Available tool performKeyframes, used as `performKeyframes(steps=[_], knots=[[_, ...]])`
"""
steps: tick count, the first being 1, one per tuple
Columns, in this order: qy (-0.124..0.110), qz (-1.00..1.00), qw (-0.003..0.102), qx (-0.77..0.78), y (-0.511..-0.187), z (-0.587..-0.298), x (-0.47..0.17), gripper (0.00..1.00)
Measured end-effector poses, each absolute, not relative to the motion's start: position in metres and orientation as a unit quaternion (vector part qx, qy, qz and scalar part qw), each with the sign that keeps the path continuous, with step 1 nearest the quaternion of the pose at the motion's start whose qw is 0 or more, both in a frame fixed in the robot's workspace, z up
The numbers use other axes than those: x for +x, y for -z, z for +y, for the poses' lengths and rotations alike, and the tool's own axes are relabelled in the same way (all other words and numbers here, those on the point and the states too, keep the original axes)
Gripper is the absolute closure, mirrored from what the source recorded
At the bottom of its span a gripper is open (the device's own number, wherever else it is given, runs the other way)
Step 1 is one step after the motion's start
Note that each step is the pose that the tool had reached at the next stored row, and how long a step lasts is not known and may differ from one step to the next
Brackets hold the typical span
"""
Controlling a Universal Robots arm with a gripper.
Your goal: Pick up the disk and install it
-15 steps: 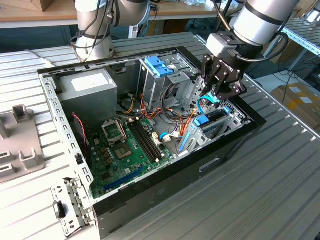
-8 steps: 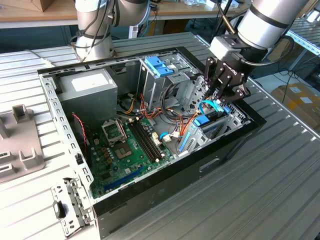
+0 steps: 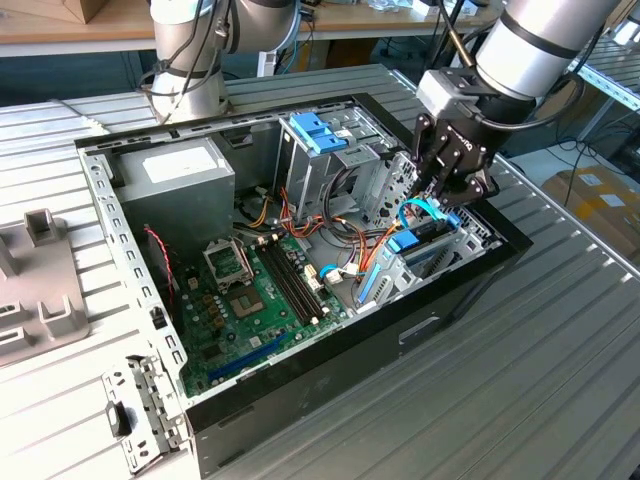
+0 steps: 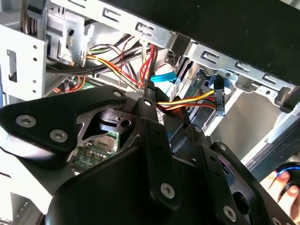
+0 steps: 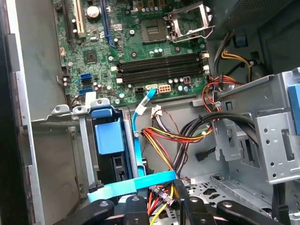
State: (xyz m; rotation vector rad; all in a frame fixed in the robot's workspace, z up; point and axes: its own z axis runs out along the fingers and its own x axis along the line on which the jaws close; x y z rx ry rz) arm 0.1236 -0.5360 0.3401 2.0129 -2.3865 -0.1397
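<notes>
Ribbed metal desk [image 3: 560, 380] carried an open black computer case [image 3: 330, 380], lying flat with its side panel off. The robot arm [image 3: 540, 40] entered the exterior view from 1 o'clock and reached down over the case's corner at about 3 o'clock. A grey power-supply box [image 3: 175, 170] sat in the case at 10 o'clock. The green motherboard [image 3: 250, 300] lay at 7 o'clock of the case interior, with its CPU socket and memory slots bare in the first wrist view [image 5: 140, 47]. A tall metal cage with light-blue handles [image 3: 320, 135] stood at 12 o'clock. The tool [image 3: 448, 195] hung just over the drive bay at 3 o'clock of the case; its black links framed the bay in the first wrist view [image 5: 161, 208]. Whether it was clenched or released: cannot tell, the tips being masked by cables. The disk [image 3: 428, 243] stood on edge inside that bay, directly beneath the tool, its blue tabs uppermost [image 5: 110, 136]; contact between tool and disk could not be confirmed. A light-blue flat cable [image 5: 140, 180] crossed just beside the disk. A red-yellow-black wire bundle [image 4: 187, 101] ran to a connector near the bay wall.
</notes>
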Motion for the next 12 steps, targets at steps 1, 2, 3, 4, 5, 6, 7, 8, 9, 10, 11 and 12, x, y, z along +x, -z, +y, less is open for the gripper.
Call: performKeyframes(steps=[1, 2, 3, 4, 5, 6, 7, 8, 9, 10, 11, 12], knots=[[0.045, -0.765, 0.008, 0.643, -0.340, -0.536, 0.124, 0.67], [0.045, -0.766, 0.008, 0.642, -0.340, -0.536, 0.126, 0.67], [0.045, -0.766, 0.008, 0.641, -0.340, -0.536, 0.127, 0.67], [0.045, -0.767, 0.008, 0.640, -0.339, -0.536, 0.129, 0.67], [0.045, -0.767, 0.008, 0.640, -0.339, -0.536, 0.131, 0.67], [0.045, -0.768, 0.009, 0.638, -0.338, -0.537, 0.134, 0.67], [0.046, -0.770, 0.009, 0.637, -0.337, -0.537, 0.136, 0.67], [0.046, -0.770, 0.009, 0.636, -0.337, -0.537, 0.138, 0.67], [0.046, -0.771, 0.009, 0.635, -0.337, -0.537, 0.139, 0.67], [0.046, -0.772, 0.009, 0.634, -0.337, -0.537, 0.141, 0.67], [0.046, -0.772, 0.009, 0.634, -0.336, -0.537, 0.144, 0.67], [0.046, -0.773, 0.009, 0.633, -0.337, -0.536, 0.144, 0.67]])
